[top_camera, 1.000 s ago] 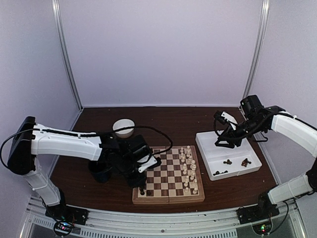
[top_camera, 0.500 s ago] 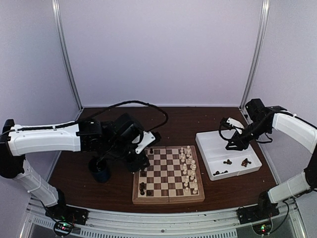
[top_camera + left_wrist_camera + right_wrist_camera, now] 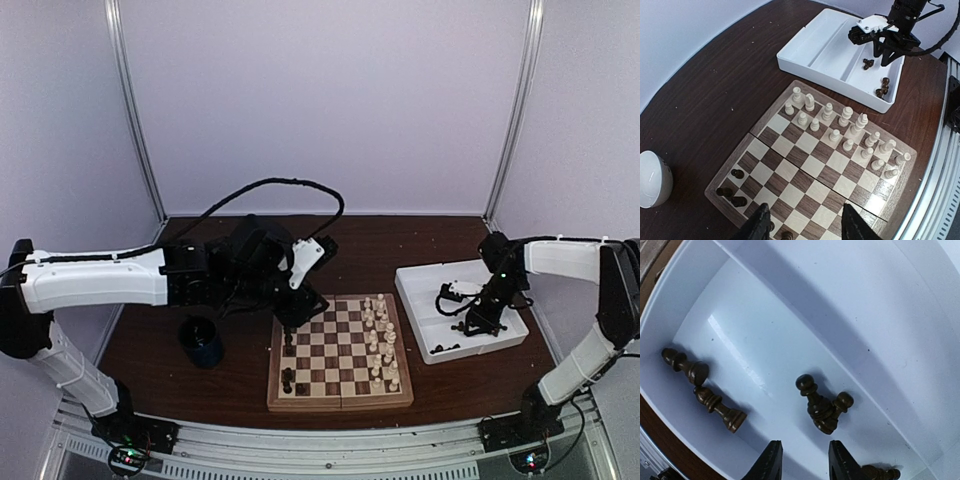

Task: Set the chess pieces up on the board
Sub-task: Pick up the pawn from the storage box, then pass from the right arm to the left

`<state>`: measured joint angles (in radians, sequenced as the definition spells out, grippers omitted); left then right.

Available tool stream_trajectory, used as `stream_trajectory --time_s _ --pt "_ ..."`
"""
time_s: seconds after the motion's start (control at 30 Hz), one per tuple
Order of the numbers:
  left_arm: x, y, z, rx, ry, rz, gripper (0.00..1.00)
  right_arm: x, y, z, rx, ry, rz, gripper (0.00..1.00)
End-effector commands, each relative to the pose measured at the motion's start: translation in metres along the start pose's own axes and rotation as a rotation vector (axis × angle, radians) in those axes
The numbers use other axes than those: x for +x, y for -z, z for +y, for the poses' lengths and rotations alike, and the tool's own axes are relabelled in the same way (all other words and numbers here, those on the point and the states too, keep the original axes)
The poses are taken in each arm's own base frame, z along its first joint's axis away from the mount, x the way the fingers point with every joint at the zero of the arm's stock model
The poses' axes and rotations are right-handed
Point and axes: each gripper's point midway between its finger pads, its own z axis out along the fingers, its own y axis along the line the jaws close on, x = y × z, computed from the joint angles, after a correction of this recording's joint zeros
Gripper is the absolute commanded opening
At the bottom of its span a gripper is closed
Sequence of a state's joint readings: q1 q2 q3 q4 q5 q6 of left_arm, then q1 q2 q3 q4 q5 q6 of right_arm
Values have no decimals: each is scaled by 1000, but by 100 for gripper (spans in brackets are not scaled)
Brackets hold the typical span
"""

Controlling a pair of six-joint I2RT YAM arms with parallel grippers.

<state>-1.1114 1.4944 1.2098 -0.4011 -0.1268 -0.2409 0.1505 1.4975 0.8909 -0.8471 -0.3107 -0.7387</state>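
Over the left edge of the square checkered wooden chessboard (image 3: pixel 812 167), left gripper (image 3: pixel 807 227): jaws apart, empty, touching nothing. Right of the board, right gripper (image 3: pixel 802 462): jaws apart, empty, poised above dark brown turned wooden chessmen (image 3: pixel 822 410) lying in the white rectangular two-compartment tray (image 3: pixel 765 340). Pale cream chessmen (image 3: pixel 840 132) fill the board's two right ranks; only a few dark pieces (image 3: pixel 732 192) stand at its left. Judged about half done: dark side mostly unfilled.

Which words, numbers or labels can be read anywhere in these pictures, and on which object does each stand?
None: no text can be read in any view. The board, the white tray and the chess pieces show no print.
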Motion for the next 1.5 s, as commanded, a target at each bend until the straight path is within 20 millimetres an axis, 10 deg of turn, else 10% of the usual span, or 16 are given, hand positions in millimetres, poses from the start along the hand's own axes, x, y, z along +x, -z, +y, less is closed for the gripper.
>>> stream_trajectory --time_s 0.0,0.57,1.23,1.47 --pt "-13 -4 1 3 35 -45 48 2 -13 -20 69 0 31 36" --pt "-16 -18 -7 39 68 -45 49 4 -32 -21 47 -12 40 11" --pt "-117 -117 -92 516 369 -260 54 -71 110 37 -93 -46 -416 8" --pt "-142 -122 -98 716 511 -279 47 -74 136 75 -208 110 -519 14"
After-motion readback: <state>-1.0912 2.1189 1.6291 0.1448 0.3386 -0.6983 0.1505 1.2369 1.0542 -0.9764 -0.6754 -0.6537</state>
